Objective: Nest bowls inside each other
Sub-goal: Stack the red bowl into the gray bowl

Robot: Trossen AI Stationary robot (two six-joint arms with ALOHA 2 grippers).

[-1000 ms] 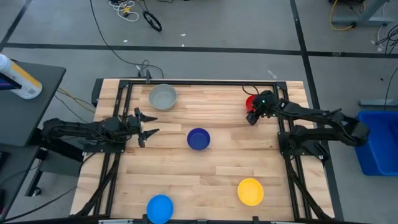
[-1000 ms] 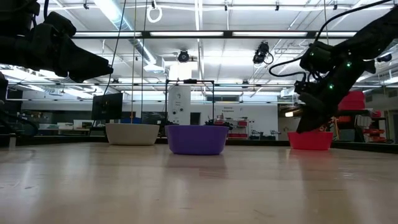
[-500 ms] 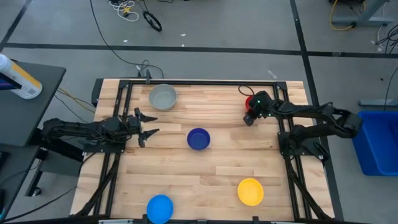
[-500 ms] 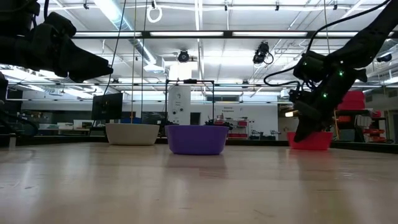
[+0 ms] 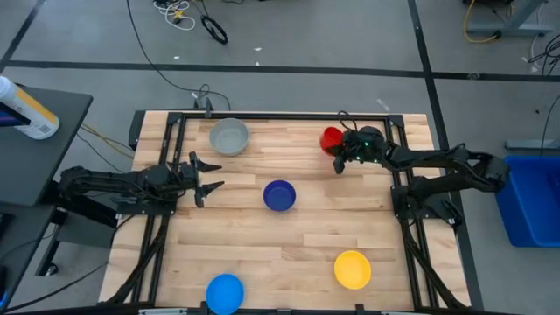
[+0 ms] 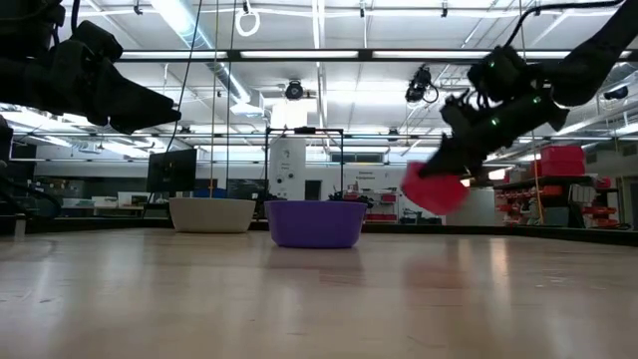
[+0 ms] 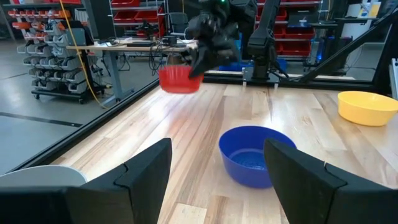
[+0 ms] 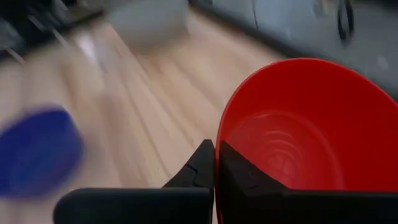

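Right gripper (image 5: 339,157), pressed together on the rim of the red bowl (image 5: 330,138), holds it tilted clear of the desk (image 5: 297,254), beyond the dark blue bowl (image 5: 279,195). The bowl appears light, stiff and thin-walled; a rim pinch suits it. Left gripper (image 5: 210,178) waits spread, beside the dark blue bowl.

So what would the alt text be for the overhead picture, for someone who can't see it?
Seen from above, the right gripper holds a red bowl by its rim above a wooden table. The left gripper waits open at the table's left side. Grey, dark blue, yellow and light blue bowls sit apart on the table.
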